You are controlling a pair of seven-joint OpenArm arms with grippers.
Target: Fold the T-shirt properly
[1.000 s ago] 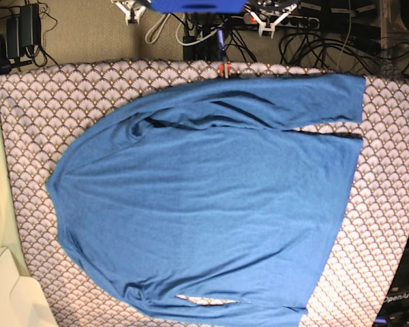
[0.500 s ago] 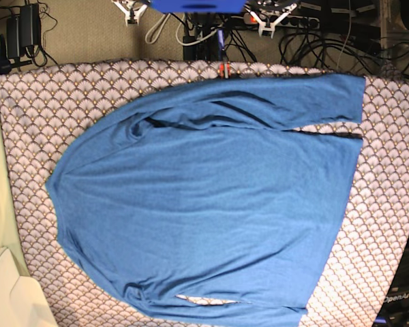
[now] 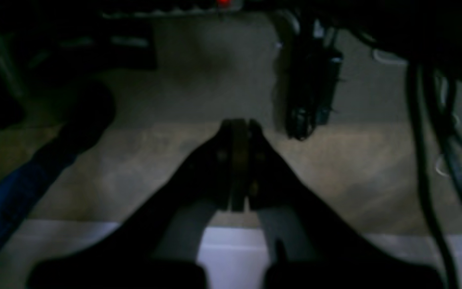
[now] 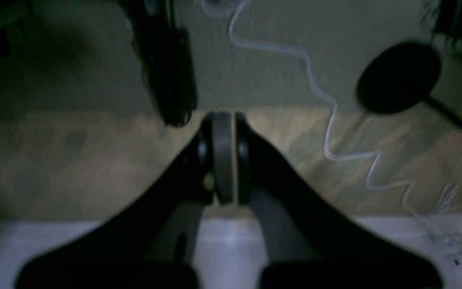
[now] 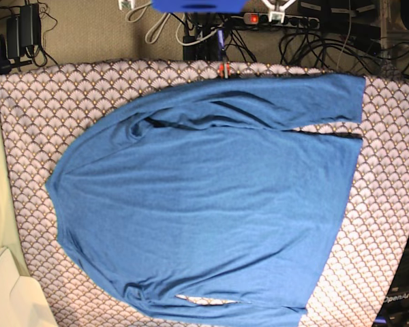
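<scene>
The blue long-sleeved T-shirt (image 5: 204, 197) lies spread flat on the scallop-patterned cloth (image 5: 41, 102), one sleeve folded along its far side and its hem toward the right. Both grippers are back beyond the table's far edge, away from the shirt. Only the white tips show in the base view: my left gripper (image 5: 278, 10) and my right gripper (image 5: 126, 3). In the left wrist view my left gripper (image 3: 237, 124) is shut and empty over the floor. In the right wrist view my right gripper (image 4: 221, 116) is shut and empty too.
A power strip with a red light (image 5: 255, 19) and tangled cables (image 5: 313, 41) lie behind the table. Black adapters (image 5: 24, 27) sit at the far left. A cream-coloured object (image 5: 7, 293) stands at the near left corner. An orange clip (image 5: 223, 69) sits on the far edge.
Both grippers have drawn back toward the top edge of the base view and show less. The shirt has not moved.
</scene>
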